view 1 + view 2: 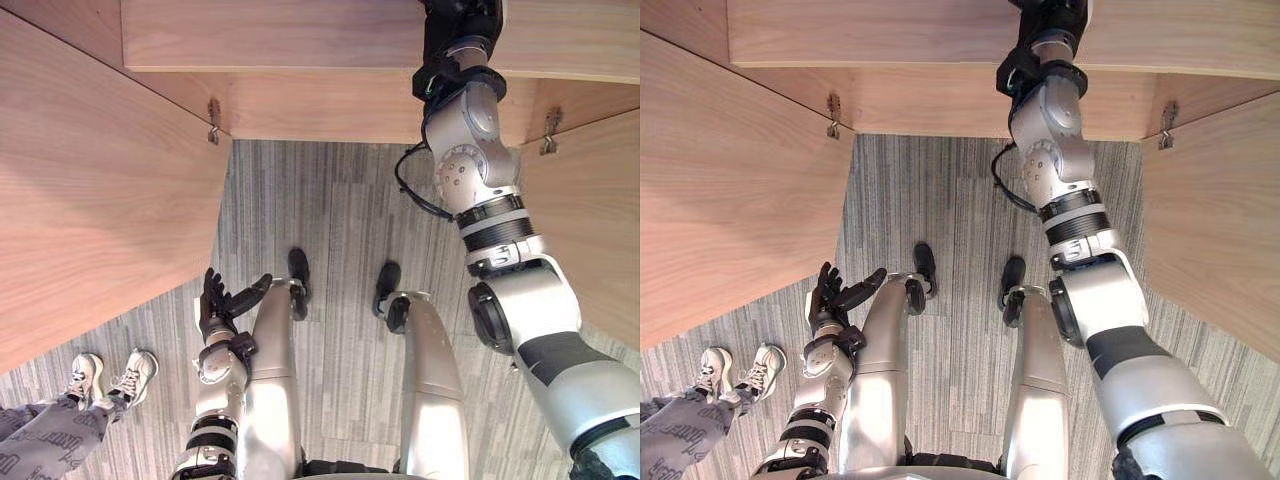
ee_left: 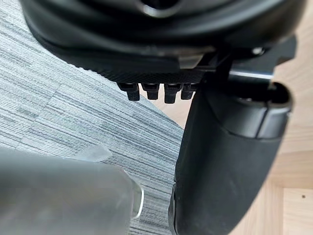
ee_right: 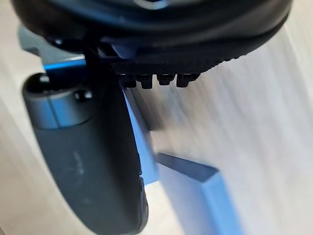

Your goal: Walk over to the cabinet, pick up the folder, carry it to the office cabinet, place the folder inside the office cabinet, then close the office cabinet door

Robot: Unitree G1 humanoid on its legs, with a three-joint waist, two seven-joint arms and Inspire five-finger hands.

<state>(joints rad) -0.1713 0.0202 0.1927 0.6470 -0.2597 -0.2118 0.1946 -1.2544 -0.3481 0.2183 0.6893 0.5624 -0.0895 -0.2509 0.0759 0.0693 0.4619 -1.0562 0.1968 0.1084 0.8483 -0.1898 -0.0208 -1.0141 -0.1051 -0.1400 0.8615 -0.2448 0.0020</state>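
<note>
Seemingly, the right hand touches a flat blue folder — clasp untellable — left hand splayed.

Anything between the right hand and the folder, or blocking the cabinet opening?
Nothing visible. The blue folder lies right beside the right hand on the wood surface, and both cabinet doors stand swung open to the sides.

The cabinet stands ahead, its left door and right door flanking the carpet.
</note>
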